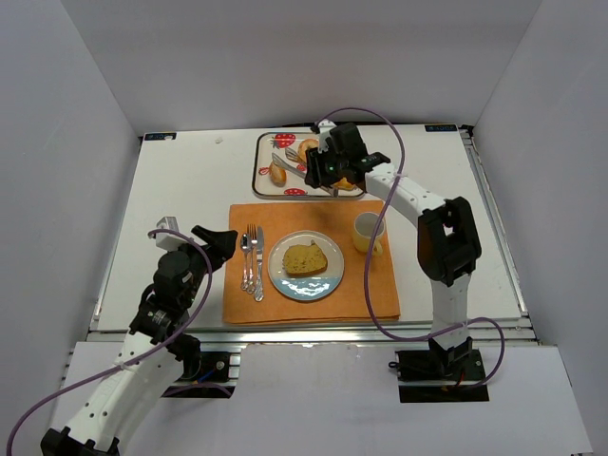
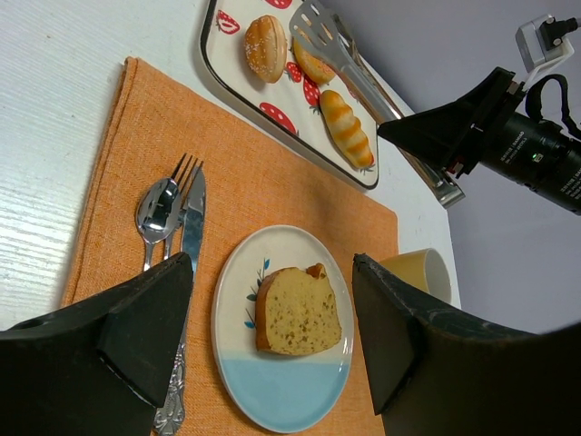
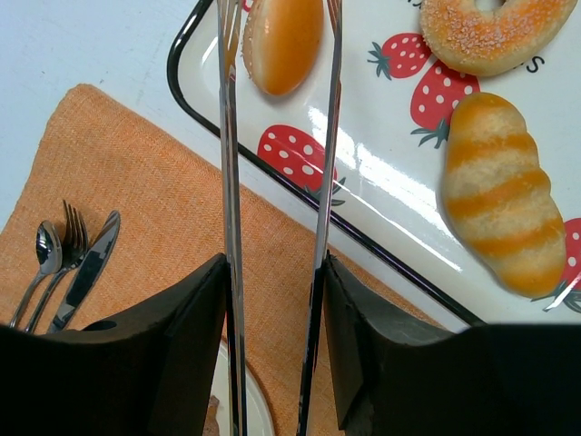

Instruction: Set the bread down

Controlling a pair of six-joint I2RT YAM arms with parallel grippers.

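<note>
**Right gripper** (image 3: 272, 272): clamped on the tongs (image 3: 229, 182). I see one finger pressed against the outside of each tong arm. Both arms run out from between the fingers toward the tray (image 3: 186, 54). The arms stand apart, not squeezed together. In the right wrist view they pass either side of a roll (image 3: 281, 36). The tong tips are cut off at the top edge of that view, so I cannot tell whether they touch the roll. In the top view this gripper hangs over the near right part of the tray.

**Left gripper** (image 1: 226, 241): released, jaws wide, holding nothing. It hangs over the left edge of the mat (image 1: 242, 304), near the spoon (image 1: 244, 249).

**Bread:** a slice (image 1: 305, 258) lies flat in the middle of the plate (image 1: 306, 288), clear of both grippers. Three more pieces lie on the tray: the roll, a striped roll (image 3: 499, 195) and a sesame ring (image 3: 490, 32). The ring and the striped roll lie near each other.

**Layout:**
- The plate sits at the centre of the orange mat.
- The spoon, fork (image 1: 250, 245) and knife (image 1: 257, 271) lie side by side on the mat, just left of the plate.
- A cup (image 1: 367, 231) stands upright on the mat, beyond the plate on its right side.
- The tray rests on the table (image 1: 171, 209), just past the mat's far edge.
</note>
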